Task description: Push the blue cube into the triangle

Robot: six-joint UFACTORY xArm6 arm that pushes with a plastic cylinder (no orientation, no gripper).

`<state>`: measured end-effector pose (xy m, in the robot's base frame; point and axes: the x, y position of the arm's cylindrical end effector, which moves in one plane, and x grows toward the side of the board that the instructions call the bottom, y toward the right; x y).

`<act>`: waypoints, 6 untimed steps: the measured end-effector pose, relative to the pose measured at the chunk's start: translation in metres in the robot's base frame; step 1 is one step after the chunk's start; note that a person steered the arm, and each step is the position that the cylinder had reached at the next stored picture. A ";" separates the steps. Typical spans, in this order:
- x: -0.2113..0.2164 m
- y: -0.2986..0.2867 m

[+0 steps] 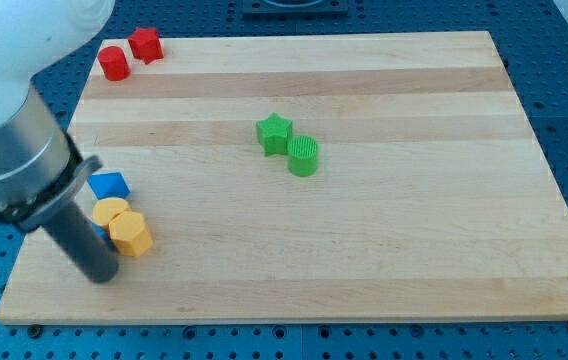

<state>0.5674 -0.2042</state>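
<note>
A blue block lies near the board's left edge; its shape is hard to make out. Just below it sit a yellow cylinder and a yellow hexagonal block, touching each other. A sliver of a second blue block shows between the yellow blocks and my rod, mostly hidden. My tip rests on the board just left of and below the yellow hexagon, below the blue block.
A red cylinder and a red star sit at the board's top left corner. A green star and a green cylinder touch near the middle. The wooden board ends close to my tip at left and bottom.
</note>
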 end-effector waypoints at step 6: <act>-0.057 -0.025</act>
